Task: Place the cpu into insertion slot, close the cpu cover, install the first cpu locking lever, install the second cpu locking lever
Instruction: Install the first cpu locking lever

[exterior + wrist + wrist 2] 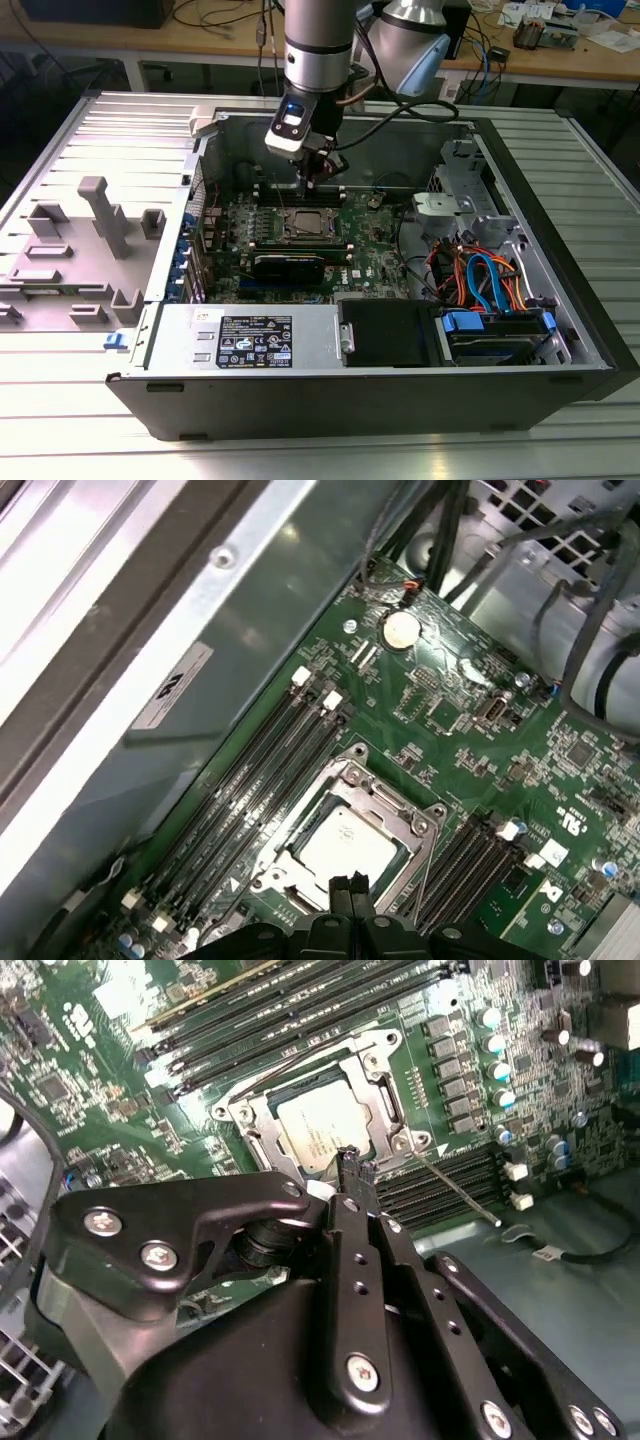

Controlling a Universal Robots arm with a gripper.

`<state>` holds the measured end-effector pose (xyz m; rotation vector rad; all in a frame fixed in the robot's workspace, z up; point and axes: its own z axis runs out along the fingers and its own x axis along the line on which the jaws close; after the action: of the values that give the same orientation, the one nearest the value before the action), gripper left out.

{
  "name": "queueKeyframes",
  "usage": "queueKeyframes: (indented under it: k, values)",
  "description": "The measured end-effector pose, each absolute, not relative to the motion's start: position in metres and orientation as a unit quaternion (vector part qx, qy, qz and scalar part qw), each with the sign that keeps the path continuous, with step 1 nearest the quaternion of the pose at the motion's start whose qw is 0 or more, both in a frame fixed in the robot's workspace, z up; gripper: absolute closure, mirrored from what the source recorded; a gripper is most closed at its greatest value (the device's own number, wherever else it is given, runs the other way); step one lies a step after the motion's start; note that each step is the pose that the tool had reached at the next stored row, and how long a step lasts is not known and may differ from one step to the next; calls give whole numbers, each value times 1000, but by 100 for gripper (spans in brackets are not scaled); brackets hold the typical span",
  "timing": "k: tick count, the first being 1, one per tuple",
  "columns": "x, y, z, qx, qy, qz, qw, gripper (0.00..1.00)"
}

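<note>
Dull silver-grey square cpu (322, 1128) is seated flat in the square, silver-rimmed insertion slot (238, 1112) on the green circuit board (455, 715). The thin stamped-silver cpu cover (388, 802), a windowed frame, is laid down around the chip. One thin steel wire lever (458, 1192) is angled out across the long black memory slots (440, 1175). The black bolted-link gripper (352, 1162) is poised at the socket edge; contact cannot be told. Jaws are pinched together, nothing gripped. The open sheet-metal computer case (380, 400) is rested on the ribbed aluminium counter (300, 462).

Electronics lab: cable-strewn workbench (90, 38) behind an opened computer case (350, 400).
</note>
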<state>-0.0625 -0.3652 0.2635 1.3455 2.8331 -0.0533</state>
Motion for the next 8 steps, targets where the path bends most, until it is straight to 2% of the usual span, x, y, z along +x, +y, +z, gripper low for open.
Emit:
queueKeyframes:
  k: [8]
  values:
    - [-63,-365,264,349,937,-17,4,89]
